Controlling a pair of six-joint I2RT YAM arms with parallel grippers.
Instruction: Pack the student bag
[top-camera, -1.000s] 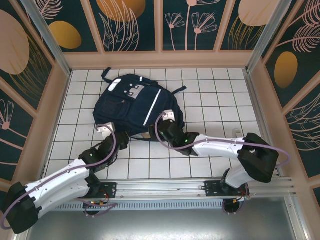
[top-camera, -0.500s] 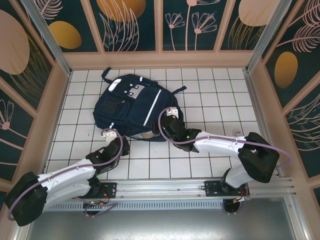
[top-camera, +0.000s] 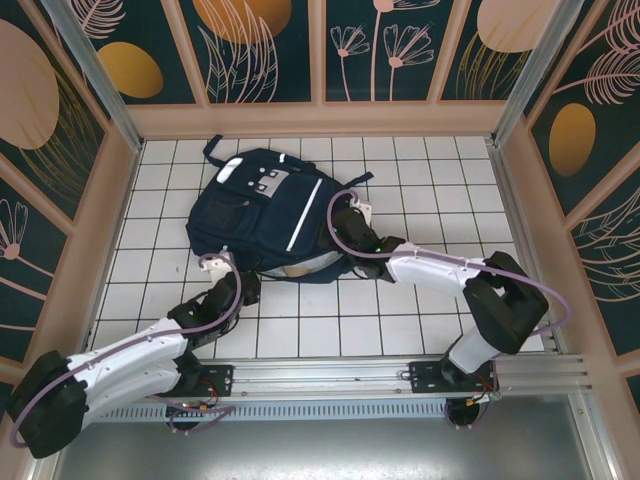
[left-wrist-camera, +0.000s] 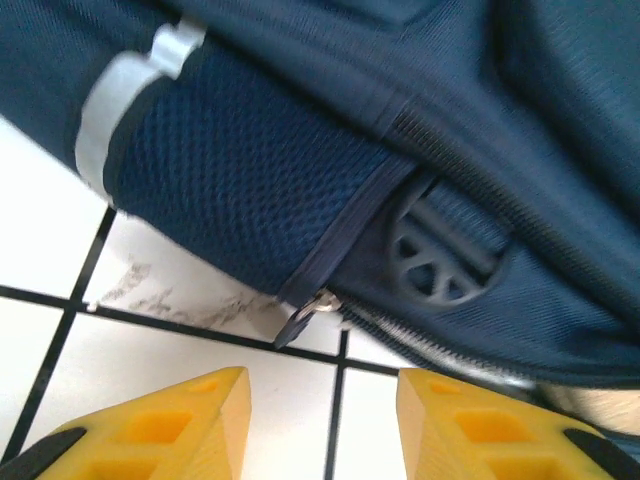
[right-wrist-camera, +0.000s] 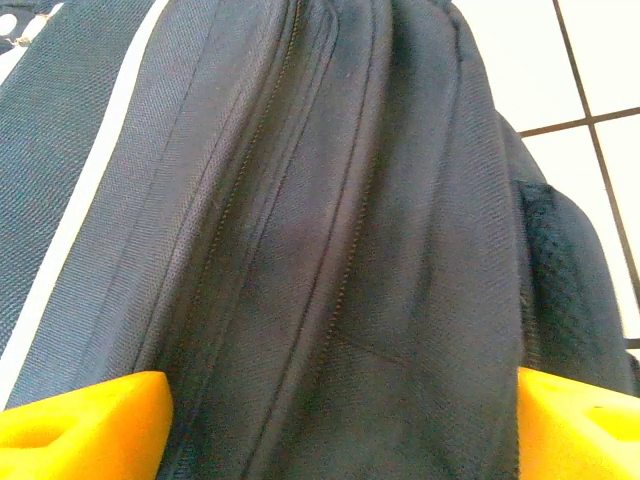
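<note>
Left gripper (left-wrist-camera: 320, 430): the 2 yellow fingers are standing apart, gripping nothing, and hovering over bare tile just short of the bag's near edge.
Zipper pull (left-wrist-camera: 300, 322): it is lying on a tile line directly ahead of the left gap, at the foot of the mesh side pocket (left-wrist-camera: 220, 190). A round plastic buckle (left-wrist-camera: 440, 262) is sitting just beside it.
Right gripper (right-wrist-camera: 330, 430): the 2 fingers are spread wide, with the bag's seamed side panel bulging between them. Whether the pads are touching fabric cannot be told.
Student bag (top-camera: 265, 205): it is lying flat, front face up, on the far-left part of the tiled table (top-camera: 430, 170), with its top end pointing to the right. Light lining (top-camera: 300, 268) is showing at its near edge.
Step in hand (judgement): the arms appear to be opening the main compartment, the left going for the pull and the right bracing the bag's right side.
Technique: centre the pull in the left gap before closing. Pinch the tab itself, not the mesh or its binding strip, and draw along the zipper line rather than upward.
Bracing: the right gripper should be pinning the fabric so the bag is not sliding with the pull.
Risk: soft fabric is prone to bunching ahead of the slider, and a slanted pull is likely to jam it.
</note>
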